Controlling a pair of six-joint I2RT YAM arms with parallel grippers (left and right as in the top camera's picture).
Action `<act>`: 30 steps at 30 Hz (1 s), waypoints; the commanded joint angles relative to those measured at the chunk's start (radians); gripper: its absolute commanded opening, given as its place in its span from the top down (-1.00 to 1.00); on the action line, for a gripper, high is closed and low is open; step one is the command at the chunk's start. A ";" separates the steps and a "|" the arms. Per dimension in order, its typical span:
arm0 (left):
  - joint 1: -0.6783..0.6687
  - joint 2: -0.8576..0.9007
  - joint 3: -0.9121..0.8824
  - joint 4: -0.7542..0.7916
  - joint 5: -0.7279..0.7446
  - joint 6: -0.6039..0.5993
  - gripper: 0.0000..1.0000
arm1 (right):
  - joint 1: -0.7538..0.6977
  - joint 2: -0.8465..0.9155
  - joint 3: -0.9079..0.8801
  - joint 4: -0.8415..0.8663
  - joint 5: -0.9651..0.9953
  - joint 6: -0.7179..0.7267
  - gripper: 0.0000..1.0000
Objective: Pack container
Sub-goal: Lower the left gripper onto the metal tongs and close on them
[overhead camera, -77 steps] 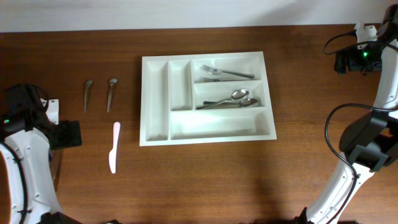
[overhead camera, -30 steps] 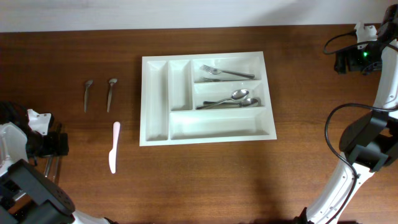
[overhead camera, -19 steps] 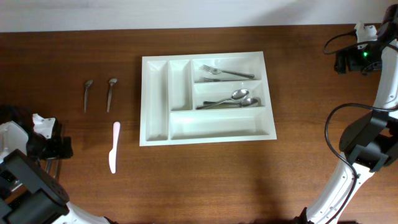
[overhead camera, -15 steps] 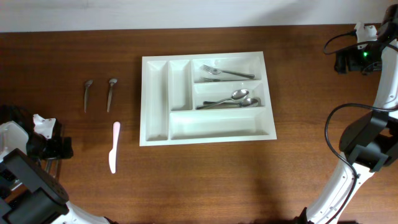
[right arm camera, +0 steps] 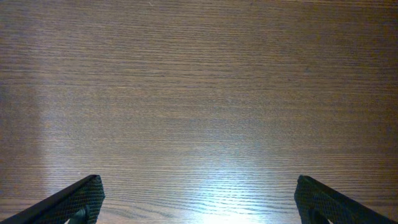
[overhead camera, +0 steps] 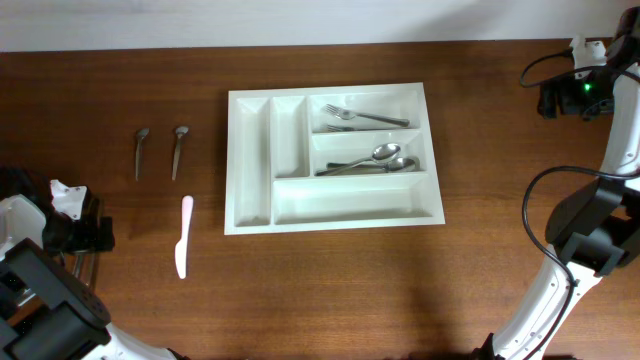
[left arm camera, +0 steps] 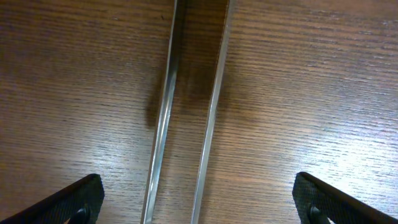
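Observation:
The container, a white five-compartment tray, sits mid-table. Forks lie in its top long compartment and spoons in the middle one. The bottom long one and the two narrow ones show nothing inside. My left gripper is open at the far left edge, low over two metal utensil handles that lie side by side between its fingertips. My right gripper is open and empty over bare wood at the far right back, as the right wrist view shows.
Two small metal spoons lie left of the tray. A pink knife lies below them. The metal utensils under my left gripper show a little in the overhead view.
My left arm has drawn back left and down over the metal utensils at the table's left edge, with little movement in the last second. The right arm has not moved.

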 commanded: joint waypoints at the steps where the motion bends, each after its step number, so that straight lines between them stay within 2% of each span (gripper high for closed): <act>1: 0.005 0.029 -0.001 -0.006 0.015 0.016 -0.98 | 0.001 0.008 -0.006 0.000 -0.013 -0.003 -0.97; 30: 0.005 0.107 -0.001 0.013 -0.005 0.016 -0.98 | 0.001 0.008 -0.006 0.000 -0.013 -0.003 -0.97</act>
